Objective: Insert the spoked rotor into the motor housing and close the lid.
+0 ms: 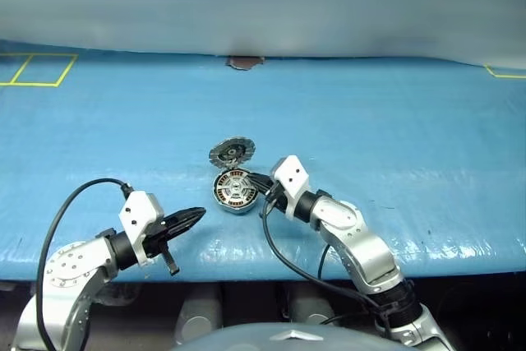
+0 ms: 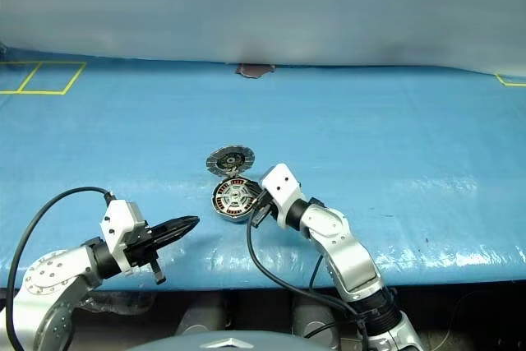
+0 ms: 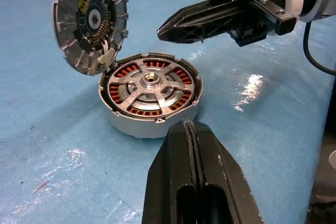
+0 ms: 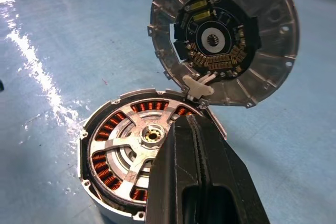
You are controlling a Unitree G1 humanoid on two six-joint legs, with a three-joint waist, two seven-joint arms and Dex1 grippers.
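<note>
The motor housing, a shallow silver cup with copper windings, sits on the blue table near its front. The spoked rotor lies flat inside it, silver spokes over the windings. The lid stands up open on its hinge at the housing's far side, its circuit face showing. My right gripper is shut and empty, its tips right by the housing's right rim near the hinge. My left gripper is shut and empty, a short way to the housing's left and nearer the front edge, pointing at it.
The blue sheet covers the whole table. Yellow tape lines mark its far left corner, and a brown patch lies at the far edge. The table's front edge runs just below both grippers.
</note>
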